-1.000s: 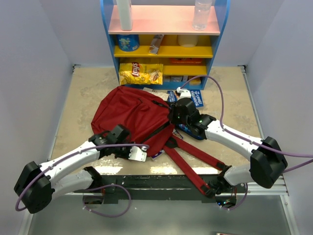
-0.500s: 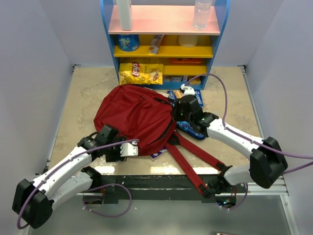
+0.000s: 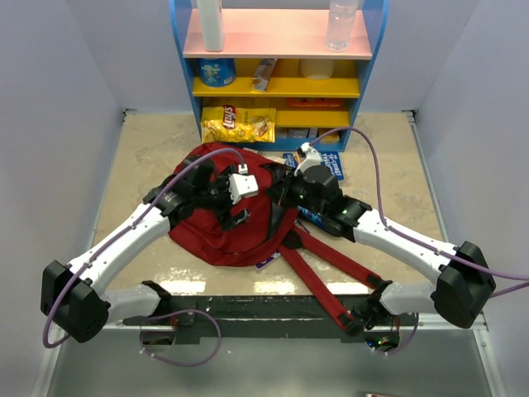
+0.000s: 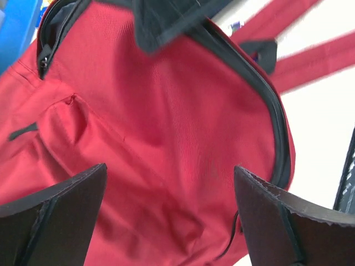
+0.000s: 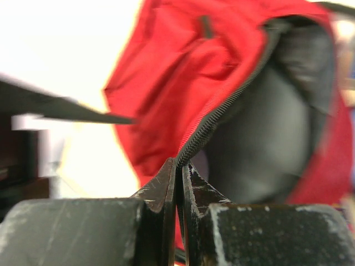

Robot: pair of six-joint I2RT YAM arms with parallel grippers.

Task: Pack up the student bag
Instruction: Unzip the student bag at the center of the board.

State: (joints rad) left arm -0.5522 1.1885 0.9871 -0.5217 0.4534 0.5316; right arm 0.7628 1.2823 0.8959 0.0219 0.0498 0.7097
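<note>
The student bag (image 3: 207,231) is a dark-red backpack lying in the middle of the table, its red straps (image 3: 318,277) trailing toward the near edge. My left gripper (image 3: 233,207) hovers over the bag's top, open. In the left wrist view its fingers (image 4: 66,205) stand wide apart above the red fabric (image 4: 166,100), and nothing is between them. My right gripper (image 3: 278,192) is shut on the bag's zipper edge (image 5: 222,108); it holds the mouth up, and the grey lining (image 5: 260,138) shows inside. Its fingertips (image 5: 166,183) pinch the zipper tape.
A blue shelf unit (image 3: 183,99) stands at the back with a yellow chips bag (image 3: 240,124), a blue can (image 3: 216,72) and bottles on it. Blue books (image 3: 326,165) lie on the table by the right arm. A small item (image 3: 266,263) peeks from under the bag.
My left gripper has opened and swung from the bag's near edge up over its top. The bag has bunched toward the middle. My right gripper stays shut on the zipper edge.
</note>
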